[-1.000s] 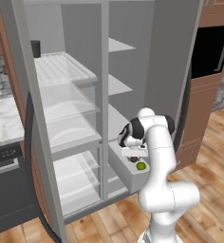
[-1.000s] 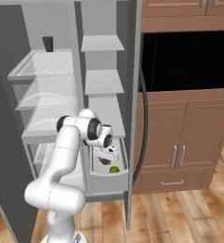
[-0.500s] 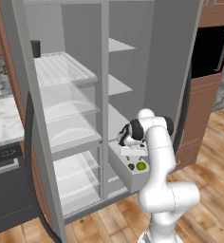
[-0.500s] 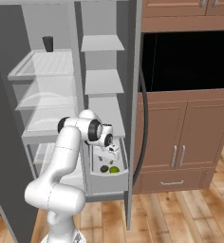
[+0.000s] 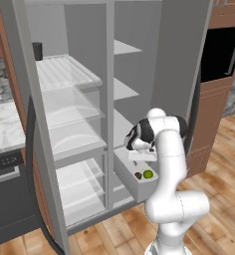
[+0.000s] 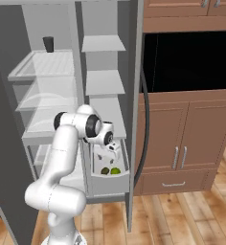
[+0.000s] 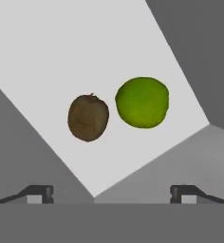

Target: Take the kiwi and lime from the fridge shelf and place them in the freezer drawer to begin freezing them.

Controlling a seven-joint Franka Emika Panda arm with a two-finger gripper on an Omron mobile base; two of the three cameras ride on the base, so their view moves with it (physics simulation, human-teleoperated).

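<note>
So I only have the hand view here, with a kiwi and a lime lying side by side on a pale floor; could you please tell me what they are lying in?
Observer: Both base views show the kiwi and the lime lying in the freezer drawer, which stands pulled out at the bottom of the open fridge.
Operator: Thank you. Where does the pincer sit relative to the drawer?
Observer: The pincer hangs above the drawer, over the fruit, and holds nothing.
Operator: And is anything else in the fridge?
Observer: A small dark cup stands on the top left shelf.
</note>
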